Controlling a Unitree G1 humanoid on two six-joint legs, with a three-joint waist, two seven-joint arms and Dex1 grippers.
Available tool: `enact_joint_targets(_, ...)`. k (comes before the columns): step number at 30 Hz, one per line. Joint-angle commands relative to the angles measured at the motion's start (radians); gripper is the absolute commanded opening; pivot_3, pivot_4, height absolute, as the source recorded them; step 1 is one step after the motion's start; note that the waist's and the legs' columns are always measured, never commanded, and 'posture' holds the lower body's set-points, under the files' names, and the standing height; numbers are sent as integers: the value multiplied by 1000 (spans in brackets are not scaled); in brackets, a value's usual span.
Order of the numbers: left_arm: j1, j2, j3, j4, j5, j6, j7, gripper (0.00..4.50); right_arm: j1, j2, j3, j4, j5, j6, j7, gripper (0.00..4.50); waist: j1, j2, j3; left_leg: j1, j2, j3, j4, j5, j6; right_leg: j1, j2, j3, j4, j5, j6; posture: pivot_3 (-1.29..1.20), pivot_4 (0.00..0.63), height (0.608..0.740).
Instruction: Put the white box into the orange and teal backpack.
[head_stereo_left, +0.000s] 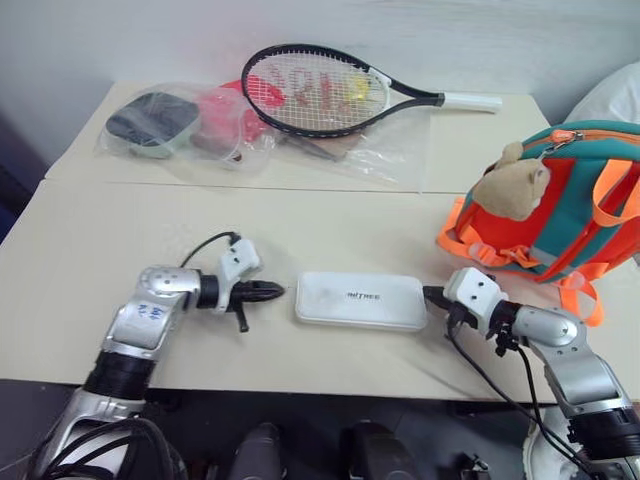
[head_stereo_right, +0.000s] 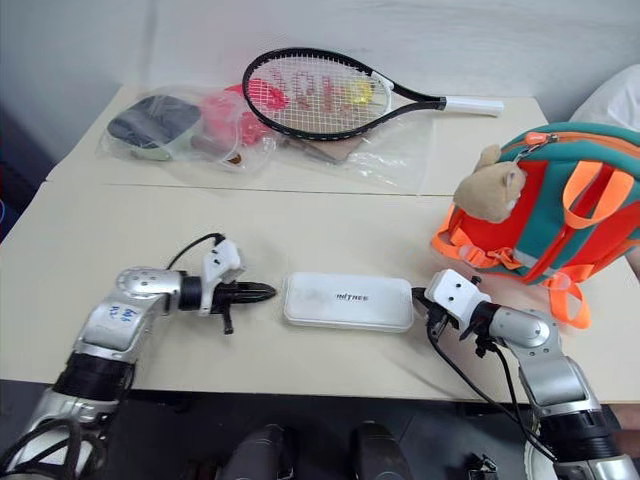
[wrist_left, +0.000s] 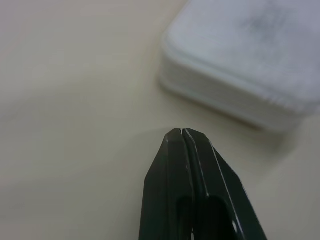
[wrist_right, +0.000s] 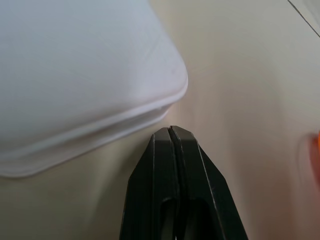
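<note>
White box lying flat between two closed grippers, backpack at the right edge.

Lower left of the head view, the left gripper (head_stereo_left: 272, 291) has its fingers pressed together, empty, just beside the white box (head_stereo_left: 361, 301) at lower centre. The right gripper (head_stereo_left: 432, 296), likewise closed and empty, sits at the box's other end. The orange and teal backpack (head_stereo_left: 580, 215) stands at middle right on the table (head_stereo_left: 150, 240).

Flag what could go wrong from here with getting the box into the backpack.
Both grippers, left gripper and right gripper, are shut at opposite ends of the white box; squeezing it between closed tips could let the flat box slip or pop out. The orange and teal backpack shows no wide opening, so insertion may jam.
</note>
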Motion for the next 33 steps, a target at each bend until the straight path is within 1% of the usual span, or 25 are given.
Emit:
enact_joint_targets(1,17,53,122,-46,-161,333,-13,873,6,-33,-36,8,-1,-9,11,0,1,0,0,0,0,0,0,0,0,0,0,0,0,0,0,0,150,740)
enact_joint_targets(2,16,71,135,-56,-223,441,-43,1188,7,-37,-37,7,2,-9,12,0,1,0,0,0,0,0,0,0,0,0,0,0,0,0,0,0,150,740)
enact_joint_targets(3,14,80,146,-61,-269,512,-61,1464,8,-39,-38,7,4,-10,13,0,1,0,0,0,0,-1,0,0,0,0,0,0,0,0,0,0,150,740)
enact_joint_targets(5,-21,75,174,-32,-333,664,-45,2103,8,-41,-38,6,4,-12,18,0,4,0,0,0,0,-1,0,0,0,0,-1,0,0,0,0,0,150,740)
enact_joint_targets(7,-100,57,178,45,-367,835,-12,2743,6,-43,-39,6,4,-14,26,0,8,0,0,0,-1,-2,1,0,0,1,-1,-1,0,0,0,0,150,740)
enact_joint_targets(8,-153,36,179,106,-361,921,26,2986,5,-43,-39,6,4,-15,28,0,10,0,0,-1,-1,-3,2,0,0,1,-1,-2,0,0,0,0,150,740)
enact_joint_targets(10,-263,-3,154,296,-410,998,94,3596,1,-43,-40,7,5,-15,34,0,13,0,0,0,-2,-3,2,0,1,2,-2,-2,1,0,0,0,150,740)
enact_joint_targets(11,-333,-16,123,441,-489,1008,112,3596,-1,-43,-40,7,5,-16,35,0,12,0,0,0,-3,-3,3,1,1,2,-1,-2,1,0,0,0,150,740)
enact_joint_targets(12,-383,-30,104,536,-540,1008,133,3596,-2,-42,-40,7,6,-15,37,0,11,0,0,0,-3,-2,3,1,1,1,-1,-1,1,0,0,0,150,740)
enact_joint_targets(14,-454,-62,61,654,-611,1008,185,3596,-4,-39,-38,6,7,-17,41,0,7,0,0,-1,-3,-2,2,1,1,0,-2,-1,2,0,0,0,150,740)
enact_joint_targets(17,-505,-84,-37,742,-727,1008,241,3596,-5,-34,-35,4,10,-22,44,0,1,0,0,-1,-2,-2,1,0,0,-1,-2,-1,1,0,0,0,150,740)
enact_joint_targets(19,-516,-90,-113,758,-830,1008,268,3596,-6,-26,-30,-2,11,-23,42,0,1,0,0,-1,-2,-2,1,1,-1,-1,-1,-1,1,0,0,0,150,740)
enact_joint_targets(21,-518,-95,-152,750,-916,1008,306,3596,-6,-16,-22,-11,9,-24,36,0,2,0,0,0,-2,-2,1,1,-1,-1,-1,-1,2,0,0,0,150,740)
enact_joint_targets(23,-529,-124,-123,776,-968,1008,369,3596,-6,0,-12,-24,8,-20,30,0,3,0,0,0,-1,-2,2,1,-2,0,-1,-1,2,0,0,0,150,740)
enact_joint_targets(26,-533,-171,-35,808,-987,1008,474,3596,-4,24,5,-46,9,-14,29,0,5,0,0,0,-2,-2,4,1,-1,0,-1,-1,2,0,0,0,150,740)
enact_joint_targets(30,-482,-197,21,729,-1011,1008,554,3596,12,44,31,-88,16,-16,38,0,4,0,0,0,-2,-2,4,1,-1,0,-1,-1,3,0,0,0,150,740)
enact_joint_targets(33,-461,-205,39,699,-1064,1008,594,3596,19,52,38,-100,14,-15,38,0,5,0,0,0,-2,-2,4,1,-1,0,-1,-1,3,0,0,0,150,740)
